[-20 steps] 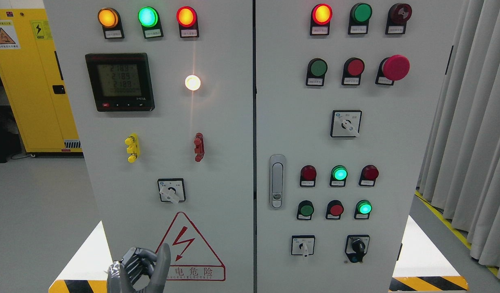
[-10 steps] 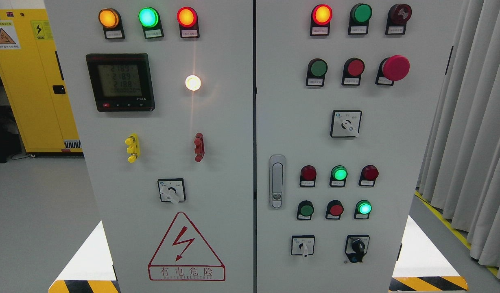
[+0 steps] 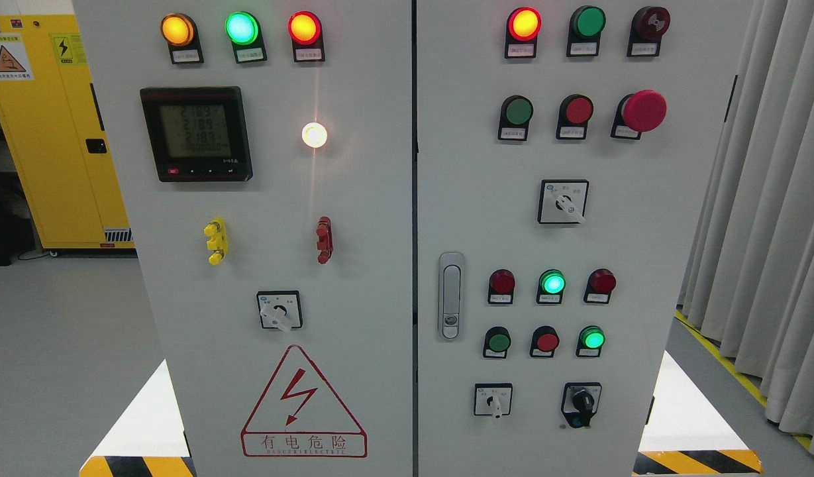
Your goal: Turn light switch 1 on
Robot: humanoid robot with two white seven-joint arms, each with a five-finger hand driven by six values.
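No hand is seen, so finger state cannot be told. A white lamp [image 3: 314, 134] is lit right of the meter [image 3: 196, 134]; the rotary switch [image 3: 279, 310] below could be mistaken for neighbouring selectors.

In front of me a grey control cabinet [image 3: 367, 278] stands on the pale grey floor [image 3: 62, 344]. A yellow cabinet [image 3: 55, 132] stands on that floor at the back left, and yellow-black hazard tape [image 3: 701, 462] lies beside the grey cabinet's base.
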